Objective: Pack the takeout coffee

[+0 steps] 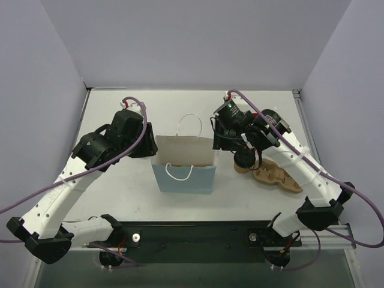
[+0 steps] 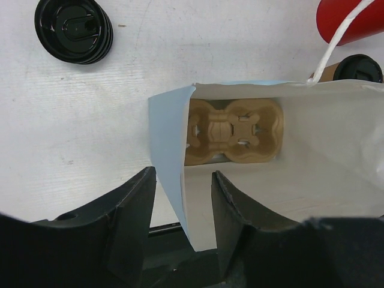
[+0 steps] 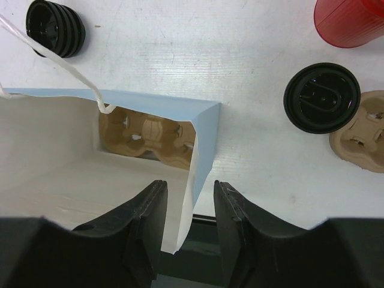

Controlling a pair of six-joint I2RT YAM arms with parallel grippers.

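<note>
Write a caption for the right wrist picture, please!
Open jaws straddle the edge of the blue bag, a cup carrier inside, the lidded coffee cup standing outside.

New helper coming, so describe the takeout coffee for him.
Find the light blue paper bag mid-table. Right of it, beside the moulded cardboard carrier, stands a brown paper cup. Its black lid and brown side distinguish it from the red cup.

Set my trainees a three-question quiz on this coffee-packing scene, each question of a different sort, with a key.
1. True or false: the takeout coffee already stands inside the paper bag.
2. What lies at the bag's bottom? A. a cup carrier B. a red cup C. loose lids
3. Which hand is nearer the coffee?
Key: 1 false; 2 A; 3 the right hand.
</note>
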